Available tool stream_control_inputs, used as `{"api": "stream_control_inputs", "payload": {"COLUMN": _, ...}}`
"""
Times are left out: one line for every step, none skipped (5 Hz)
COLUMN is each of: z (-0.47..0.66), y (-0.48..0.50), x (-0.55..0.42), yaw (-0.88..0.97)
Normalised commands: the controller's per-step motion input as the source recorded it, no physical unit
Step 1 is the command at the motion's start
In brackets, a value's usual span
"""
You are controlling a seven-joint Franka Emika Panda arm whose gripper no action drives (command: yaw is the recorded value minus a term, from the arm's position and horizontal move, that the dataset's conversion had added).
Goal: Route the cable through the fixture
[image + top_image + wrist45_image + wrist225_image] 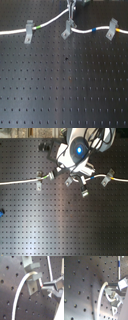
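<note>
The white cable (50,21) crosses the back of the board from left to right, with a green band at the left and blue and yellow bands at the right. The fixture (66,31), a darker-grey leaning clip, stands in the middle. My gripper (70,21) hangs just above and behind it, shut on the cable, which drops from the fingers into the forked top. In the first wrist view the cable (18,296) arcs between the fixture's prongs (32,283), with my gripper (51,289) beside it. The second wrist view shows the cable (100,298) curving into the fixture's forked top.
A lighter leaning clip (29,32) holds the cable at the first exterior view's left, and another clip (112,29) holds it at the right. All stand on a black perforated board (65,85). In the second exterior view the arm (75,150) hides the middle stretch.
</note>
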Motion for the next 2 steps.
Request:
{"api": "stream_control_inputs", "payload": {"z": 0.00, "y": -0.037, "x": 0.010, "yaw": 0.07}}
{"api": "stream_control_inputs", "payload": {"z": 0.00, "y": 0.006, "x": -0.012, "yaw": 0.00}}
